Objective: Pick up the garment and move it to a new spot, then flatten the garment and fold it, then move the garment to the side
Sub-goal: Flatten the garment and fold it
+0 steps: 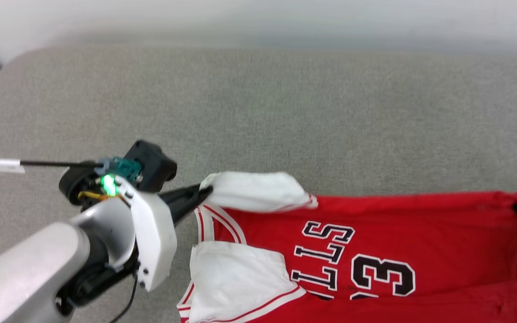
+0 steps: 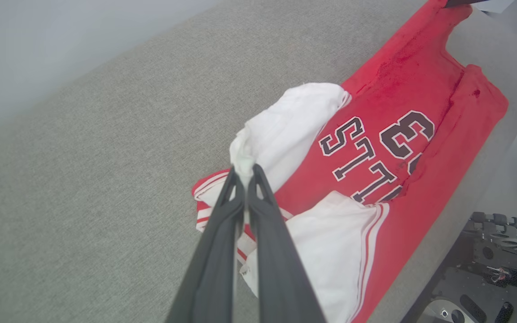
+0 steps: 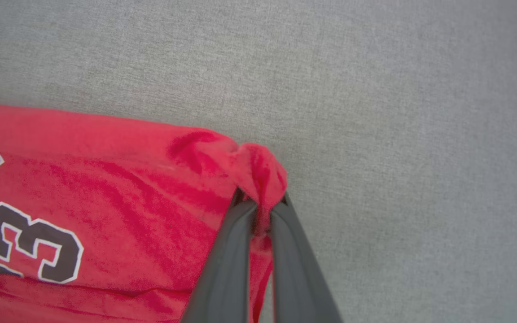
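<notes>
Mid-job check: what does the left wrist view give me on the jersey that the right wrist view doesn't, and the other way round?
Left wrist view: the left gripper shut on the tip of one white sleeve, the second white sleeve folded over the chest, and the black letters.
Right wrist view: the right gripper shut on a bunched red corner of the body.
Both: the garment lying front up on the grey cushion, with its black number.
</notes>
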Available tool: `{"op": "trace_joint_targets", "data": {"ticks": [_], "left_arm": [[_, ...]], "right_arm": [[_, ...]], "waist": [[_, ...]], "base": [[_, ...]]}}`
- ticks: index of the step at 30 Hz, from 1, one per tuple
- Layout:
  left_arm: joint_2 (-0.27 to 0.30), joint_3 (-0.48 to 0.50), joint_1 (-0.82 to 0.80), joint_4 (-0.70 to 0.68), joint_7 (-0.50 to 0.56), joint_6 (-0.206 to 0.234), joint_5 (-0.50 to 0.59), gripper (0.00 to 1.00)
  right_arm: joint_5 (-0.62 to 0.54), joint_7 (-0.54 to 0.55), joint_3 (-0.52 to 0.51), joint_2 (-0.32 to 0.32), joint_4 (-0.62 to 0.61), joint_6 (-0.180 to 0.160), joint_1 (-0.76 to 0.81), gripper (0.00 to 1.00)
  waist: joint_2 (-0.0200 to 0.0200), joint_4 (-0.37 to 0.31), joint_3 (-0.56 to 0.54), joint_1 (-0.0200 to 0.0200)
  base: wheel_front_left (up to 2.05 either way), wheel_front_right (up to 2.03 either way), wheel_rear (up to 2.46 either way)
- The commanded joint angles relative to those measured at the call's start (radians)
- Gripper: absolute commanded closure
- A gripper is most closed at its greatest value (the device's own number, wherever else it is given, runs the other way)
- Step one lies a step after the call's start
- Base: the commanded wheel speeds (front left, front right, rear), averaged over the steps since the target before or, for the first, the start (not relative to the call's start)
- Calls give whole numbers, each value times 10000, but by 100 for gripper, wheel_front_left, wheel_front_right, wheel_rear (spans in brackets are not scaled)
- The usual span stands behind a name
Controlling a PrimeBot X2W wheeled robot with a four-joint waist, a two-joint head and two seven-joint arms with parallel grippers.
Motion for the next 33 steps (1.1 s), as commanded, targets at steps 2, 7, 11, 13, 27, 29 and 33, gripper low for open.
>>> {"op": "trace_joint_targets", "data": {"ticks": [2, 7, 11, 13, 27, 29, 33], "left_arm": [[185, -42, 472, -139, -130, 198, -119, 100], [579, -276, 1581, -565, -324, 661, -378, 100], [899, -584, 2381, -787, -388, 884, -470, 100], [957, -745, 2718, -798, -415, 947, -534, 100], [-72, -1732, 3093, 1421, -611, 651, 125, 100], [-205, -1847, 2980, 1766, -688, 614, 428, 100], [-551, -2110, 2919, 2284, -733, 476, 741, 77]], "right_arm": [[65, -28, -125, 127, -338, -4, 586, 100], [223, -56, -270, 378, -984, -4, 1902, 100], [276, -37, -204, 461, -1163, -4, 2761, 100], [258, -68, -183, 423, -1165, -4, 3068, 100], [57, -758, 908, -139, -366, -4, 3684, 100], [-213, -1018, 1109, -353, -241, -6, 3608, 100], [-158, -1289, 1356, -370, 126, -7, 3541, 100]], "waist": [[-1, -87, -557, 0], [-1, -170, -915, 0], [-1, -191, -962, 0], [-1, -185, -952, 0], [-1, -74, -707, 0], [-1, -62, -671, 0], [-1, -69, -694, 0]], "base": [[0, 0, 0], [0, 0, 0], [0, 0, 0], [0, 0, 0], [0, 0, 0], [0, 0, 0], [0, 0, 0]]}}
